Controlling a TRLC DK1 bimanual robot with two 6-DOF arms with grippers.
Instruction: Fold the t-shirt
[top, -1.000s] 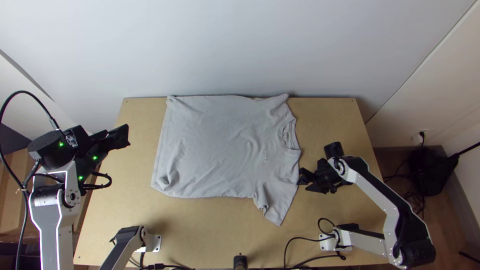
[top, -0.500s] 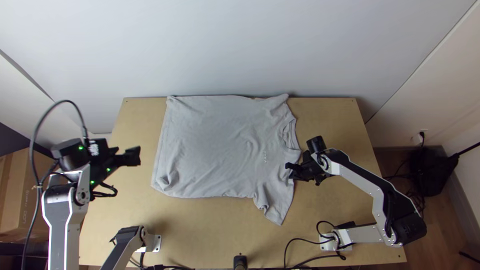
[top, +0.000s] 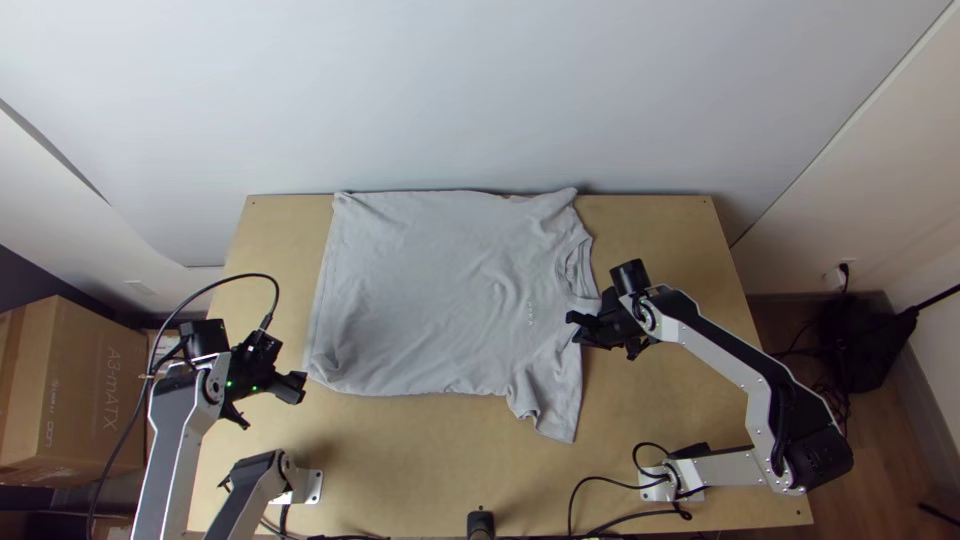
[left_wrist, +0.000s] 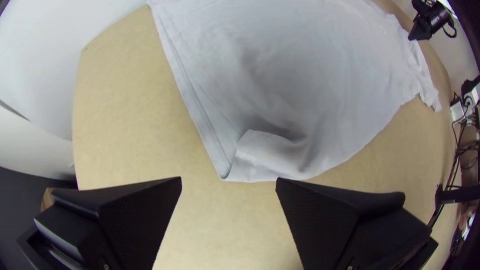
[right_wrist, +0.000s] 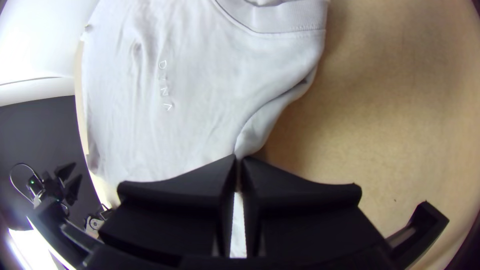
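Note:
A grey t-shirt (top: 440, 290) lies spread on the table, its collar toward the right and its hem toward the left, with the near hem corner turned up. Off that corner, at the table's left, my left gripper (top: 272, 400) is open and holds nothing. In the left wrist view the left gripper (left_wrist: 229, 185) stands apart before the shirt's corner (left_wrist: 270, 150). My right gripper (top: 575, 328) is at the shoulder edge between collar and near sleeve. In the right wrist view the right gripper (right_wrist: 238, 162) is shut on a pinch of the shirt (right_wrist: 200, 100).
Cardboard boxes (top: 85, 390) stand on the floor left of the table (top: 420, 460). Cables (top: 600, 520) run along the near edge by the arm bases. A white wall (top: 480, 100) rises behind the far edge, close to the shirt.
My left gripper has come nearer and to the right, toward the near hem corner. My right gripper has moved left onto the shoulder and closed on cloth; the near sleeve has shifted slightly.

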